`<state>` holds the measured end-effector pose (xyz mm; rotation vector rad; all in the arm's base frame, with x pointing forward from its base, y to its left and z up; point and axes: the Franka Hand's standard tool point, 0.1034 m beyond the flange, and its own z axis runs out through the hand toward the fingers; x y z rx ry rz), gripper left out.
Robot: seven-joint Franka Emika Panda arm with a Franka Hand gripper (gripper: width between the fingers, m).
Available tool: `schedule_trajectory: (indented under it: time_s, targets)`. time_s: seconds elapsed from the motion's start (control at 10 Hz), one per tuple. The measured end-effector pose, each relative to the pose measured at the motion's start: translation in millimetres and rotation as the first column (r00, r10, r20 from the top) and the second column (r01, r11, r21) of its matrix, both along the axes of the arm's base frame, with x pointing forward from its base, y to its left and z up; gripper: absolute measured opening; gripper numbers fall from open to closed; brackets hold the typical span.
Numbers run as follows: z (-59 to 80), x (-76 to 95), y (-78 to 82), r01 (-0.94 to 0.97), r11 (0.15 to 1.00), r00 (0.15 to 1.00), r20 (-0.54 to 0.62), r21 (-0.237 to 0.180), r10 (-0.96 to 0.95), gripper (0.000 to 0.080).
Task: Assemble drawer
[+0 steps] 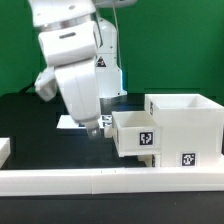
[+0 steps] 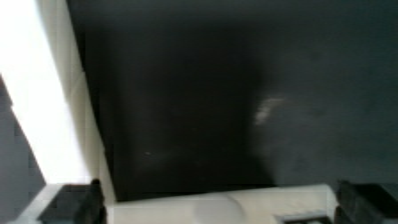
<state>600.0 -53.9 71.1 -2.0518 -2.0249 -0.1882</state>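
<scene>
The white box shell stands on the black table at the exterior view's right. A low white tray with a square tag sits against the shell's left side, partly inside it. My gripper hangs at the tray's outer end, just left of it. In the wrist view my gripper has its dark fingers set wide apart, open. A rounded white part of the tray lies between them. I cannot tell if they touch it. A second tray does not show clearly.
The long low white border wall runs along the table's front. The marker board lies flat behind my arm. A white piece pokes in at the exterior view's left edge. A white strip runs along one side of the wrist view.
</scene>
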Motion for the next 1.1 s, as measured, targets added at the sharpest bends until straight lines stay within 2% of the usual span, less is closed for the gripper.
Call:
schedule_trajectory:
  time_s: [0.1,0.2,0.4,0.6,0.7,0.9,1.1]
  targets:
    - [-3.8,1.4,2.9,0.000,1.000,1.000,-0.002,0.010,0.000,0.0649]
    - [-8.9,1.6,15.6,0.020,1.000,1.000,-0.009,0.009,-0.020,0.0649]
    - [-21.8,-10.4,32.4,0.024,1.000,1.000,-0.002,0.007,-0.024,0.0649]
    - [-20.1,-9.8,48.2,0.042,0.999,0.999,-0.005,0.009,-0.042,0.0649]
    - [-19.0,-7.9,61.1,0.048,0.999,0.999,0.000,0.009,-0.048,0.0649]
    - [-19.5,-7.6,63.1,0.068,0.998,0.998,0.001,-0.013,-0.068,0.0649]
    - [-20.5,-7.9,62.4,0.070,0.997,0.998,-0.001,-0.012,-0.070,0.0649]
